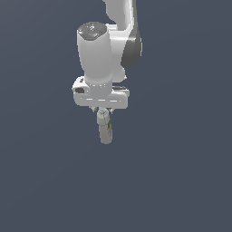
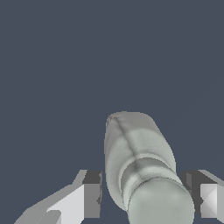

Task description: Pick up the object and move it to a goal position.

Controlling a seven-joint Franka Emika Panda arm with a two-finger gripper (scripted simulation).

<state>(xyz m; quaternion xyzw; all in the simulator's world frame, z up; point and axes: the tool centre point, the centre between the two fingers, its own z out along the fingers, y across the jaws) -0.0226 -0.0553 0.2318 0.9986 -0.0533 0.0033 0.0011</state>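
Wrist view: bottle (image 2: 139,162) between gripper (image 2: 144,199) fingers.

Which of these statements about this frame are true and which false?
1. The slim pale-grey bottle sits between the fingers of the white hand. True.
2. The bottle is wider than the hand. False: it is narrower.
3. In the wrist view the fingers press flat against the bottle. False: a gap shows on each side.
4. A green patch shows on the bottle's side in the exterior view. True.
5. A second bottle lies on the dark surface. False: only one is visible.
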